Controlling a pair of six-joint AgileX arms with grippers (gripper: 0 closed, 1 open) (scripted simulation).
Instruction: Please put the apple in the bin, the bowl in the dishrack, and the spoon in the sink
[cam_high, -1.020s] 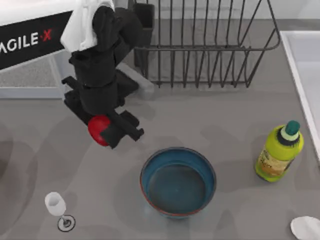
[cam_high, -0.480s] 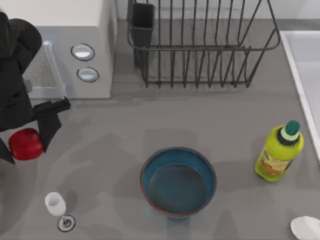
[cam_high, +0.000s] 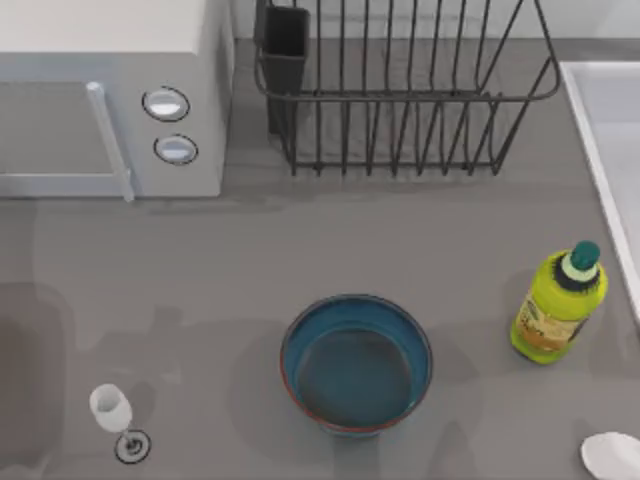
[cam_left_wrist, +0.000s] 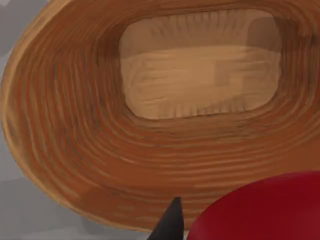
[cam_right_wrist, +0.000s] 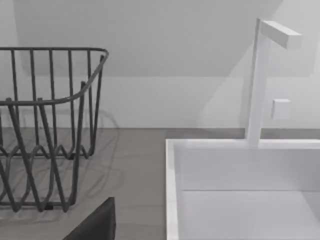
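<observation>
The red apple (cam_left_wrist: 260, 210) hangs just above the woven wooden bin (cam_left_wrist: 100, 150) in the left wrist view, with my left gripper shut on it; one dark fingertip (cam_left_wrist: 172, 222) shows beside it. The blue bowl (cam_high: 356, 362) stands at the table's front middle. The white spoon (cam_high: 612, 455) lies at the front right corner. The black dishrack (cam_high: 400, 90) stands at the back, and the sink (cam_high: 610, 130) is at the right edge. A dark part of my right gripper (cam_right_wrist: 95, 222) shows near the dishrack (cam_right_wrist: 50, 49) and the sink (cam_right_wrist: 172, 190).
A white microwave (cam_high: 110, 100) fills the back left. A green bottle (cam_high: 558, 305) stands right of the bowl, and a small wine glass (cam_high: 112, 410) at the front left. A white faucet (cam_right_wrist: 260, 80) rises behind the sink.
My left arm has carried the apple leftward, off the table's left side and out of the top view. The microwave is now uncovered.
</observation>
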